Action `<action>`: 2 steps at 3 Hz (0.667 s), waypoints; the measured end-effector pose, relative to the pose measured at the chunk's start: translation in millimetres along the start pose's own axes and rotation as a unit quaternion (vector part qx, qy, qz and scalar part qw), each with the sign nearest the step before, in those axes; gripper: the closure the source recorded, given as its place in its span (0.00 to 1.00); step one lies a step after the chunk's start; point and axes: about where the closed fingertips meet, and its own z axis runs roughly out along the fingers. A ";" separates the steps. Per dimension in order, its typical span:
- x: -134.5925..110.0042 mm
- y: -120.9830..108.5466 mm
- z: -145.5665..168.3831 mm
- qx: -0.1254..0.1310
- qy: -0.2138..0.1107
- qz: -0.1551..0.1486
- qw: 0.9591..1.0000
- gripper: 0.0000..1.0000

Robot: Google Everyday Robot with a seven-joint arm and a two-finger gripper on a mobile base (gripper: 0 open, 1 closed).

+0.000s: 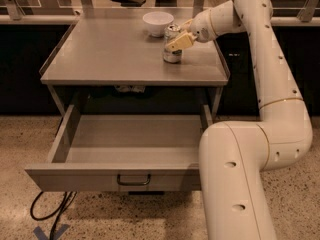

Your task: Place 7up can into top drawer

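The 7up can (pixel 171 53) stands upright on the grey tabletop (pixel 110 54), toward its front right, just in front of a white bowl. My gripper (pixel 175 37) reaches in from the right and sits at the can's upper part, with a cream-coloured piece crossing the can's front. The top drawer (pixel 130 140) under the tabletop is pulled far out, and nothing shows inside it. Its front panel with the small dark handle (pixel 133 179) faces the camera.
A white bowl (pixel 158 22) stands behind the can, close to it. My arm's thick lower link (pixel 235 184) covers the drawer's right front corner. Black cables (pixel 47 209) and a blue tape mark (pixel 50 232) lie on the speckled floor at lower left. A glass railing runs behind the table.
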 end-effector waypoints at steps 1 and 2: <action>0.0 0.0 0.0 0.000 0.000 0.000 1.000 0.88; -1.6 10.9 -0.9 -0.012 0.046 -0.022 0.999 1.00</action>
